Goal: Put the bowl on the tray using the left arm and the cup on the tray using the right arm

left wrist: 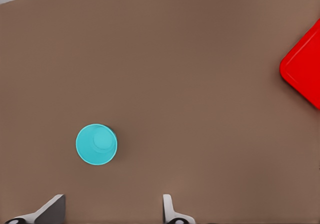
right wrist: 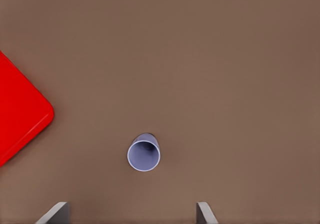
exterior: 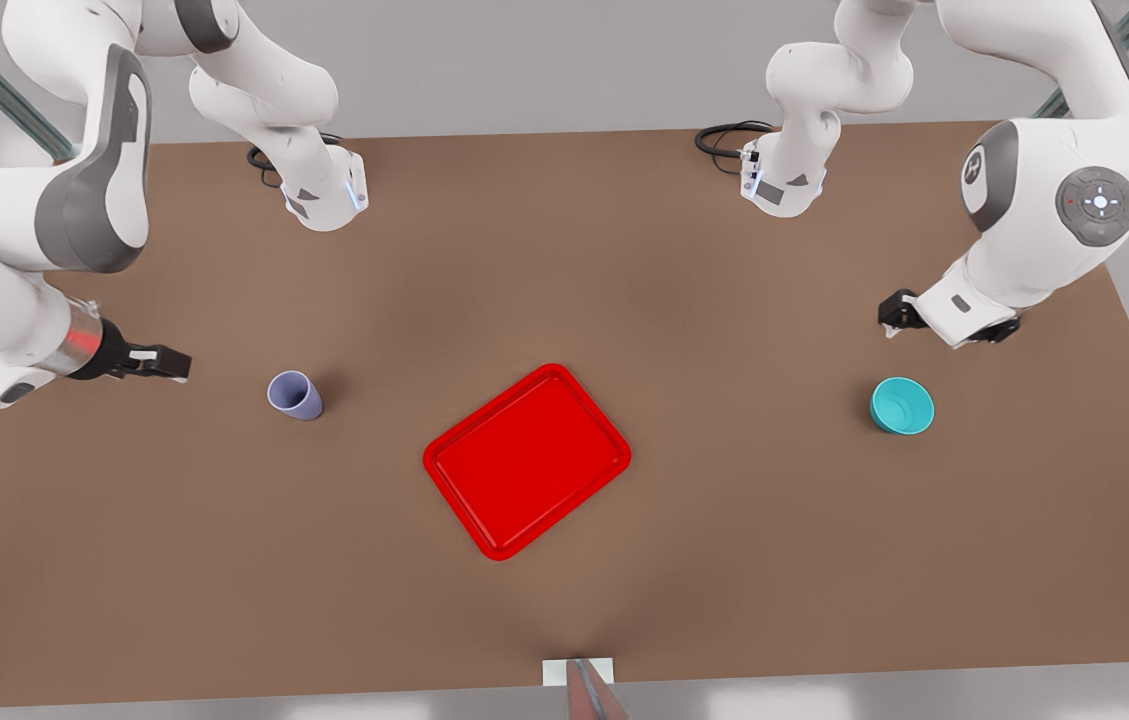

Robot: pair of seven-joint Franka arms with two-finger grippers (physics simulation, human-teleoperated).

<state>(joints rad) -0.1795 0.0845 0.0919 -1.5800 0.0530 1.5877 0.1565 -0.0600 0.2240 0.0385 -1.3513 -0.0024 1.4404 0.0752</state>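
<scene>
The teal bowl point(exterior: 902, 405) stands on the brown table at the front view's right. My left gripper point(exterior: 892, 315) hovers above and just behind it, open and empty. In the left wrist view the bowl point(left wrist: 96, 144) lies ahead of the spread fingers of the left gripper point(left wrist: 111, 210). Upright at the front view's left is the lavender cup point(exterior: 295, 395), with my right gripper point(exterior: 164, 362) open and empty to its left. From the right wrist, the cup point(right wrist: 144, 153) sits ahead of the right gripper point(right wrist: 130, 213). The red tray point(exterior: 527, 460) lies bare between bowl and cup.
Both arm bases point(exterior: 324, 195) point(exterior: 784, 180) with black cables stand at the table's back edge. A small white block with a red-grey piece point(exterior: 579, 675) sits at the front edge. A tray corner shows in each wrist view point(left wrist: 305, 72) point(right wrist: 20, 114).
</scene>
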